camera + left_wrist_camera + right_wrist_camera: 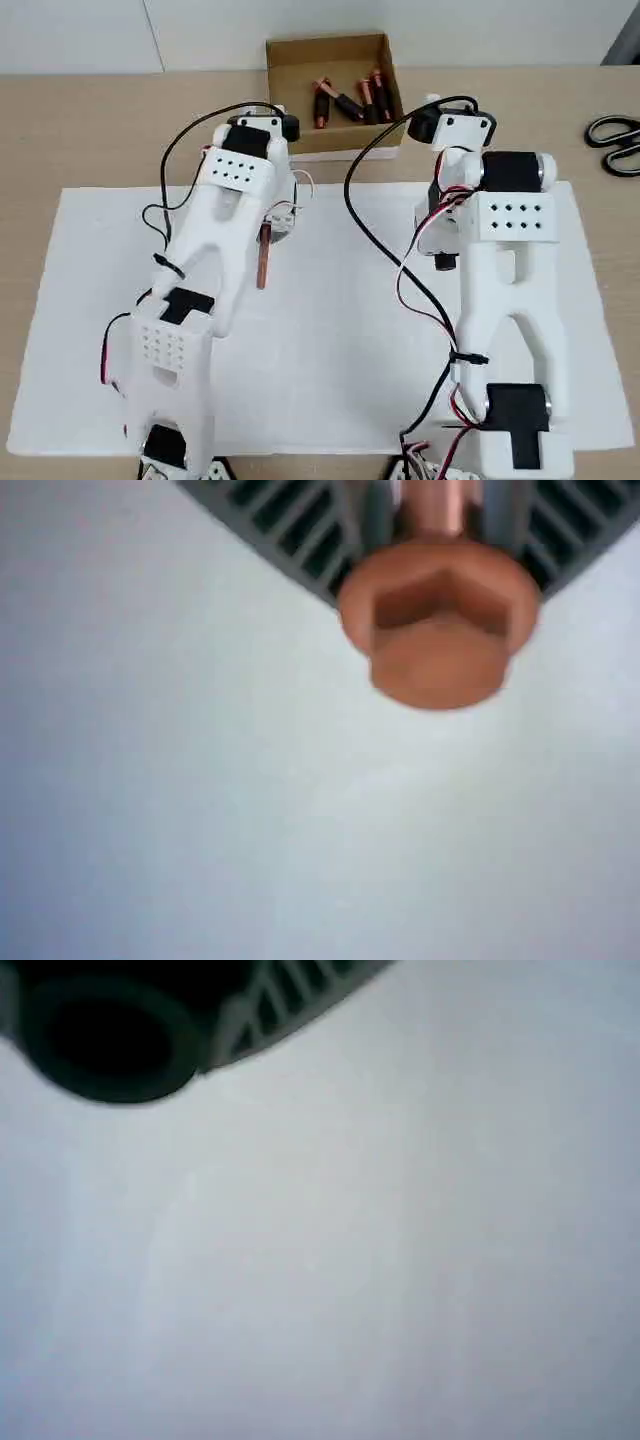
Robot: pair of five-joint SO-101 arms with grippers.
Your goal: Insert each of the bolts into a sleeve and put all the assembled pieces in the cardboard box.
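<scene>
While high shows bolt (263,257) shaft, wrist shows seemingly hex head (438,630).

I see a white sheet (330,340) spread flat over the tan tabletop (90,120). Black-handled scissors (598,132) lie on the bare tabletop, beyond the sheet's far right corner. A pale wall (200,30) stands behind.

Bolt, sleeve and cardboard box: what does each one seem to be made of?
The bolt: copper-coloured, smooth with a dull sheen, flanged hex head; metal or tinted plastic, hard to tell. The sleeve: black, matte, round tube end with a dark bore; probably plastic or rubber. The cardboard box: brown, matte card with folded walls.
</scene>
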